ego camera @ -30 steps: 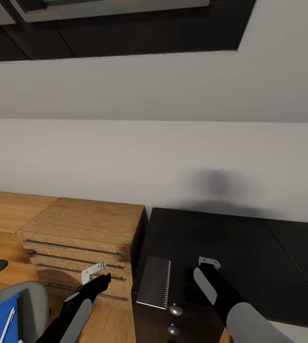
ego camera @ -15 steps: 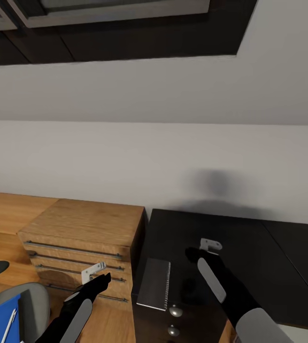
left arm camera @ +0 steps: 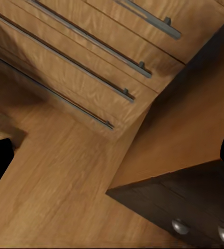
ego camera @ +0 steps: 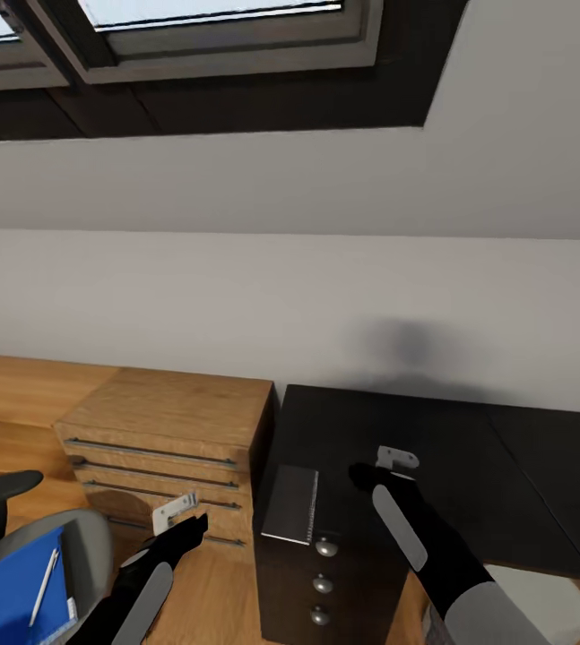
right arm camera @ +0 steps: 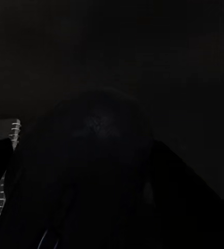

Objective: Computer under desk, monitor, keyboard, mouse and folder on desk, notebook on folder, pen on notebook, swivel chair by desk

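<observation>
1. The counter (ego camera: 469, 466) has a glossy black top and stands against the wall, with a dark drawer unit (ego camera: 321, 573) under its near corner.
2. The notebook (ego camera: 291, 503) lies flat on the counter at that corner, spiral edge toward the right arm.
3. The right hand (ego camera: 361, 473) hovers over the counter just beside the notebook; whether its fingers are spread or pressed together cannot be told. The right wrist view is nearly black, with only the notebook's spiral (right arm camera: 8, 155) visible.
4. The left hand (ego camera: 195, 524) hangs low in front of the wooden chest (ego camera: 168, 439); its finger state cannot be told.
5. The chair (ego camera: 92, 546) stands on the wooden floor, apart from the counter.
6. The folder (ego camera: 7, 596) lies on the chair seat.
7. The pen (ego camera: 44, 586) lies on top of the folder.
</observation>
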